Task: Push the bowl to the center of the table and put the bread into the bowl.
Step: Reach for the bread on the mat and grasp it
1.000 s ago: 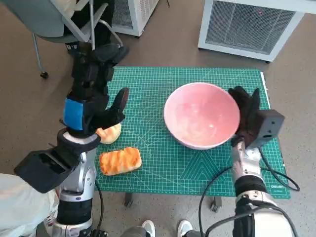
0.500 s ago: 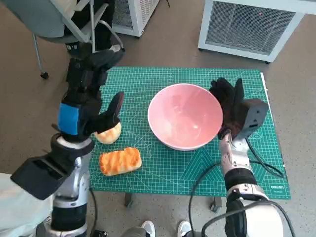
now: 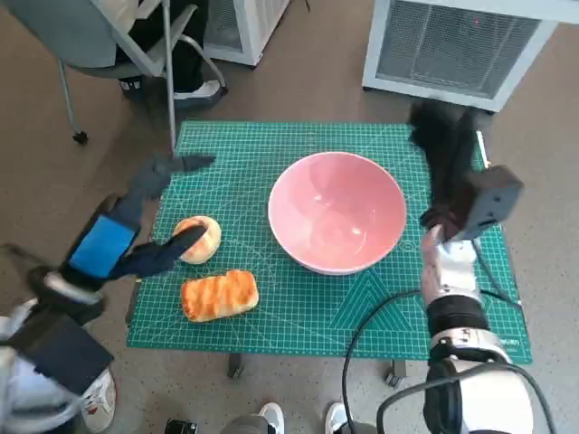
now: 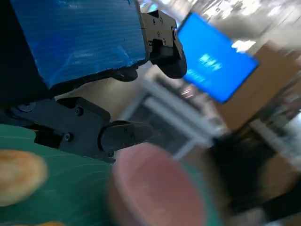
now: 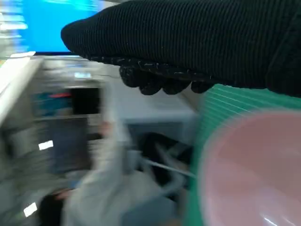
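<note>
- Striped bread (image 3: 220, 295) lies at the near left of the green cutting mat (image 3: 298, 312), nothing touching it.
- Round bun (image 3: 199, 238) just behind it. A finger of the left hand (image 3: 136, 231) is held well above the bun's left side, not touching it.
- Left hand is spread wide, fingers well apart, one reaching toward the mat's far left edge. It holds nothing.
- Pink bowl (image 3: 336, 211) sits upright near the mat's middle, with no bread in it.
- Right hand (image 3: 445, 154) is raised beside the bowl's far right rim, motion-blurred and apart from the bowl. Fingers look extended with nothing in them; cannot tell how far they are spread.
- Left wrist view: blue-taped back and black fingers (image 4: 123, 134) splayed over the mat, bun (image 4: 19, 175) at one edge, bowl (image 4: 157, 188) blurred, a blue screen (image 4: 216, 61) beyond.
- Right wrist view: glove (image 5: 197, 44) as a dark band above the bowl (image 5: 251, 169) rim. A blurred seated person (image 5: 113, 193) shows here, and in head view too.
- Far side in head view: chair (image 3: 127, 41) at left, white grilled unit (image 3: 452, 45) at right.
</note>
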`<state>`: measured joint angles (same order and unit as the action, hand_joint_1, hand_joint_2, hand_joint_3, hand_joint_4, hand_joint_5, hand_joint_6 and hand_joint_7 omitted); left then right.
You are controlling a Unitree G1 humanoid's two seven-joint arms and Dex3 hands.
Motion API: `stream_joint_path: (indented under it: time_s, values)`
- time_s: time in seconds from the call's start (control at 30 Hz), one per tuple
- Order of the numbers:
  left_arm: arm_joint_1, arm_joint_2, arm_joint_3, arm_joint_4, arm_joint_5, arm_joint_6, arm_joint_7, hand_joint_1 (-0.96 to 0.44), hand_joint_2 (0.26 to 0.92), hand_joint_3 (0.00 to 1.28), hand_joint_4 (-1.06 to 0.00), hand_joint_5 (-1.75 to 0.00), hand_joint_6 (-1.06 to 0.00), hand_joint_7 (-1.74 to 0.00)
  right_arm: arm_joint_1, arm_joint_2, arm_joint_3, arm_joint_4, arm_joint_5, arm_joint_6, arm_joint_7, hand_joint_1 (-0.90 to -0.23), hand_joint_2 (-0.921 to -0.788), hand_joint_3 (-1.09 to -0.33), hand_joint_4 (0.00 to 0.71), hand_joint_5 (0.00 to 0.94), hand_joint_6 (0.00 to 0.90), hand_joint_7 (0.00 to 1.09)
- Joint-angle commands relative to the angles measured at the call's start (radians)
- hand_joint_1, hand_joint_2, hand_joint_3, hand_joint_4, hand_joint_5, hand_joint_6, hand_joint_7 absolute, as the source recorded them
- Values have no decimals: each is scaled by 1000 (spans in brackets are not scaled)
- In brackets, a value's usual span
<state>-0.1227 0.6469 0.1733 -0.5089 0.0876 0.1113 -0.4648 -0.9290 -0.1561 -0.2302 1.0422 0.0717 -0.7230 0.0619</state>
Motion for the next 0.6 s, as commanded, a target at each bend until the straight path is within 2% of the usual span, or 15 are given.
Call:
stream_joint_path:
  time_s: [0.03, 0.23, 0.33, 0.5, 0.6]
  values:
    - [47, 84, -21, -76, 74, 64, -65, -348, 921, 190, -492, -20, -461, -257, 99, -2, 46, -223, -7, -129, 57, -420, -921, -610, 389, 11, 62, 675]
    - [68, 121, -85, -96, 170, 90, -92, -380, 921, 177, -501, -3, -521, -120, 185, -5, 99, -461, 22, -184, 119, -446, -921, -613, 405, 18, 84, 690]
    - [73, 125, -125, -97, 226, 103, -96, -388, 921, 164, -499, -1, -529, -90, 219, -13, 118, -544, 27, -189, 140, -491, -921, -601, 410, 19, 83, 687]
    - [77, 114, -205, -94, 328, 136, -101, -391, 921, 153, -493, 0, -529, -69, 278, -22, 134, -673, 8, -157, 143, -524, -921, -592, 413, 19, 77, 684]
    - [78, 101, -251, -85, 381, 148, -99, -394, 921, 152, -487, 0, -522, -57, 305, -22, 139, -727, -4, -134, 136, -515, -921, -589, 414, 19, 74, 684]
